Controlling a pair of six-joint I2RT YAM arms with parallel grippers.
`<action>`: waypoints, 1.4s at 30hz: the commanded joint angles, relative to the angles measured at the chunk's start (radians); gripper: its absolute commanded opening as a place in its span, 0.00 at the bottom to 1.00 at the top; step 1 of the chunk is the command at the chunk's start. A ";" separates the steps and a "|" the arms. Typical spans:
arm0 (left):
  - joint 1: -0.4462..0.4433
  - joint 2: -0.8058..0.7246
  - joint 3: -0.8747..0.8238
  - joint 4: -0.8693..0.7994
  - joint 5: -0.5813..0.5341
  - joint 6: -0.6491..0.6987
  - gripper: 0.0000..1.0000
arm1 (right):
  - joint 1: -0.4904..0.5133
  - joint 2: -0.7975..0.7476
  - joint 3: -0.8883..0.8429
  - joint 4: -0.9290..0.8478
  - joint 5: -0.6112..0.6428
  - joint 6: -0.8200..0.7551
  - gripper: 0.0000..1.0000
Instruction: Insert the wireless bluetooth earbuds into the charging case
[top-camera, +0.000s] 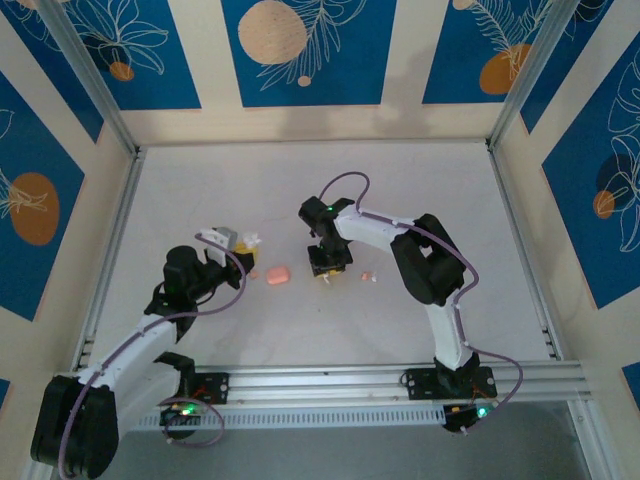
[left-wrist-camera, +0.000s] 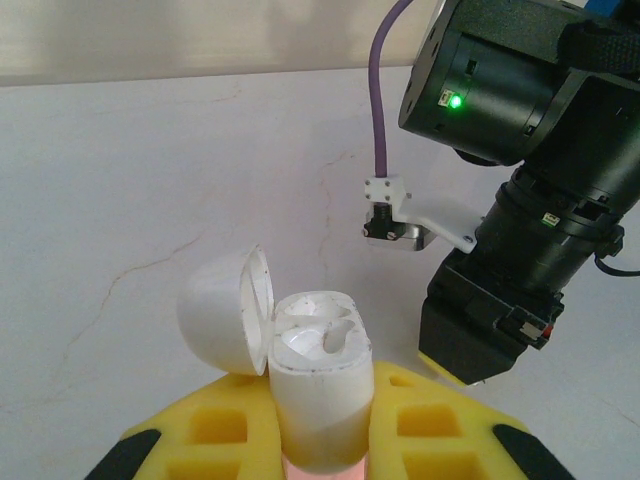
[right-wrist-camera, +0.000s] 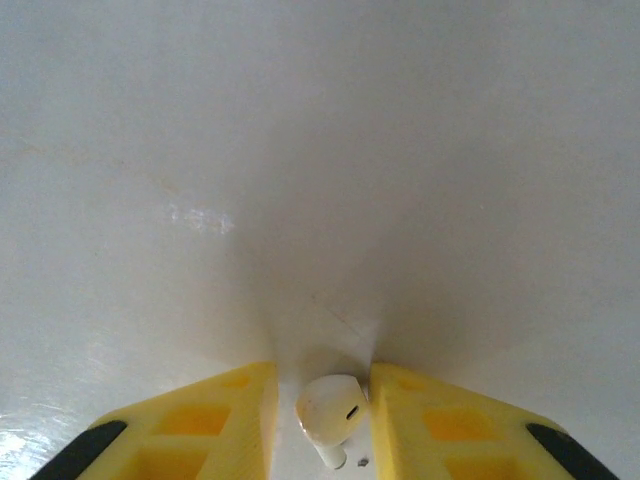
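My left gripper (left-wrist-camera: 320, 400) is shut on the charging case (left-wrist-camera: 318, 400), a white case held upright between the yellow fingers. Its hinged lid (left-wrist-camera: 225, 310) hangs open to the left and the moulded cavities face up. In the top view that gripper (top-camera: 245, 246) is left of centre. My right gripper (top-camera: 330, 274) points down at the table. Its fingers stand open around one of the wireless bluetooth earbuds (right-wrist-camera: 328, 410), which lies on the table. The right finger (right-wrist-camera: 400, 400) almost touches it and the left finger (right-wrist-camera: 245, 400) stands a little apart. Another earbud-like speck (top-camera: 368, 276) lies just right of that gripper.
A small salmon-pink rounded object (top-camera: 277, 275) lies on the table between the two grippers. The right arm's black wrist (left-wrist-camera: 520, 200) looms close to the right of the held case. Aluminium rails (top-camera: 120, 250) and patterned walls bound the white table.
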 joint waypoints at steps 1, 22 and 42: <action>-0.004 0.002 0.015 0.000 0.020 0.021 0.14 | 0.008 0.029 0.018 -0.049 0.005 -0.003 0.29; -0.176 0.208 -0.054 0.343 0.019 0.075 0.12 | -0.033 -0.301 -0.292 0.264 -0.005 0.086 0.23; -0.383 0.837 0.058 1.006 0.037 0.073 0.10 | -0.122 -0.746 -0.689 0.760 -0.100 0.089 0.23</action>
